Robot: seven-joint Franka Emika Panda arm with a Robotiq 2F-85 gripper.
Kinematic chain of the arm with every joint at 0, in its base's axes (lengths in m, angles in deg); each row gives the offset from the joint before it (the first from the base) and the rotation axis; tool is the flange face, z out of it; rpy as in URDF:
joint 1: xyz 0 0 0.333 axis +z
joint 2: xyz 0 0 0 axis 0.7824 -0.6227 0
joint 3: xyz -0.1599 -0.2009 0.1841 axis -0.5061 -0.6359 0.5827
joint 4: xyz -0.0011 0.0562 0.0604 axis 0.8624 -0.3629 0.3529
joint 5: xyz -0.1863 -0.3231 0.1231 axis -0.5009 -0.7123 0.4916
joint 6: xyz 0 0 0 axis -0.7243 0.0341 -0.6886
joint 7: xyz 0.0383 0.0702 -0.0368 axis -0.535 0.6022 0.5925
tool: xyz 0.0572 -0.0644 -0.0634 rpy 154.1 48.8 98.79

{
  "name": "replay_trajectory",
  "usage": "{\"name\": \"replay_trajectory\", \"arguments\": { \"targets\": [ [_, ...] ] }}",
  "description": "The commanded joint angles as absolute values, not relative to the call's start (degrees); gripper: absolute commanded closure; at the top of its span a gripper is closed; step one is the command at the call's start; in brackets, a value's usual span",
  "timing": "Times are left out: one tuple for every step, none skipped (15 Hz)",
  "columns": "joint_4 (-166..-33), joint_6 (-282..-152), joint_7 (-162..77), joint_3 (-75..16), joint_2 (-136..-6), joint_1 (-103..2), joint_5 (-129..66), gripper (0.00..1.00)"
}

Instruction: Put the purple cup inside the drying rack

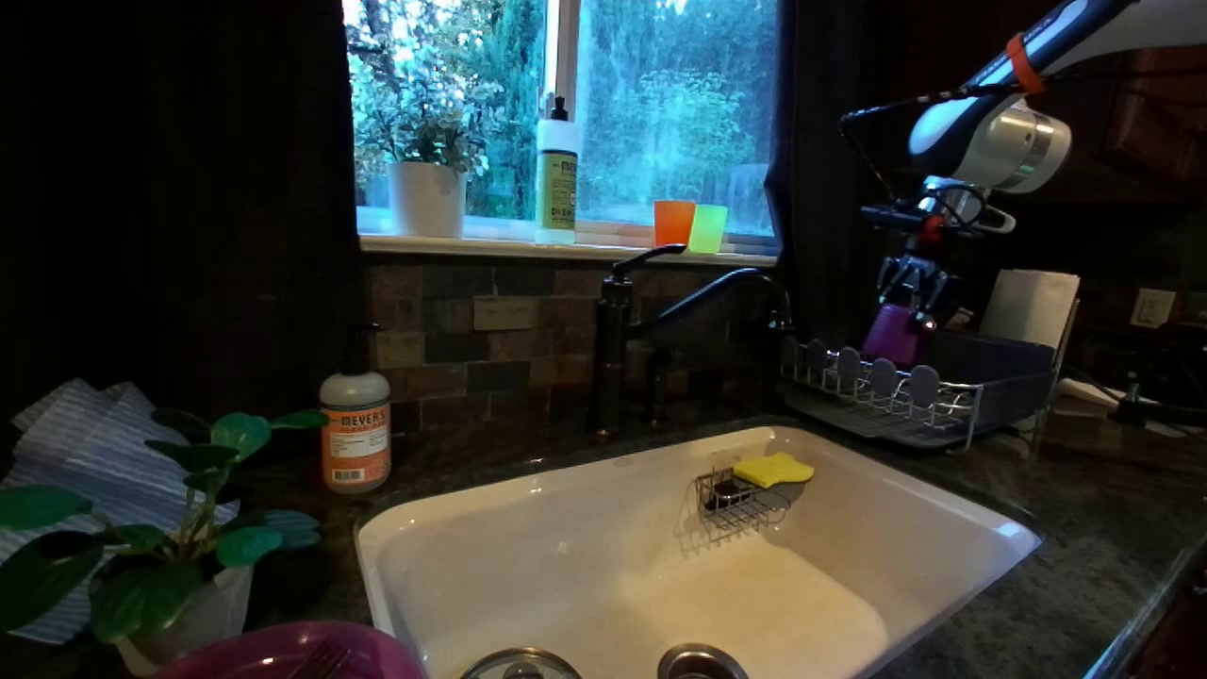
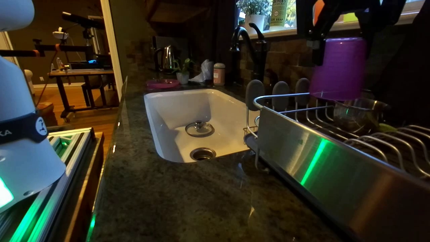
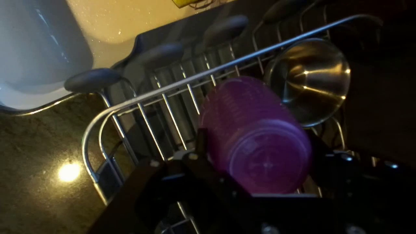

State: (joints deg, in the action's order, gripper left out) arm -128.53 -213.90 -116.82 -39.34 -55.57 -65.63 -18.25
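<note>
Since the tapered violet-purple plastic cup (image 2: pixel 339 72) looks light, slick and springy, the jaws, clamped on its sides near the upturned base above the silvery rectangular wire drying rack (image 2: pixel 336 178), probably need only gentle pressure.

A flowerpot (image 1: pixel 427 199), a soap bottle (image 1: pixel 558 186), an orange cup (image 1: pixel 674 223) and a green cup (image 1: pixel 709 230) are placed along the windowsill (image 1: pixel 490 247).

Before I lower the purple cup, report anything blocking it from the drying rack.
Possibly a shiny bowl inside the drying rack, partly behind the purple cup in the wrist view. Nothing else visible blocks the way.
</note>
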Motion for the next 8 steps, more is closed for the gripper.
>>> {"name": "replay_trajectory", "arguments": {
  "targets": [
    [-131.27, -215.46, -123.28, -39.04, -54.53, -64.71, -21.23, 0.55],
    [-131.88, -215.99, -125.25, -39.16, -54.39, -64.73, -22.63, 0.55],
    [-132.27, -216.26, -127.11, -39.30, -54.22, -64.79, -23.77, 0.55],
    [-132.72, -216.41, -129.05, -39.55, -53.97, -65.03, -24.78, 0.55],
    [-132.87, -216.02, -130.49, -39.74, -53.95, -65.21, -25.55, 0.55],
    [-133.03, -215.82, -131.57, -39.84, -53.93, -65.29, -26.12, 0.55],
    [-133.27, -215.80, -131.84, -39.77, -54.05, -65.21, -26.18, 0.55],
    [-133.56, -216.00, -132.11, -39.72, -54.06, -65.16, -26.23, 0.55]
  ]
}}
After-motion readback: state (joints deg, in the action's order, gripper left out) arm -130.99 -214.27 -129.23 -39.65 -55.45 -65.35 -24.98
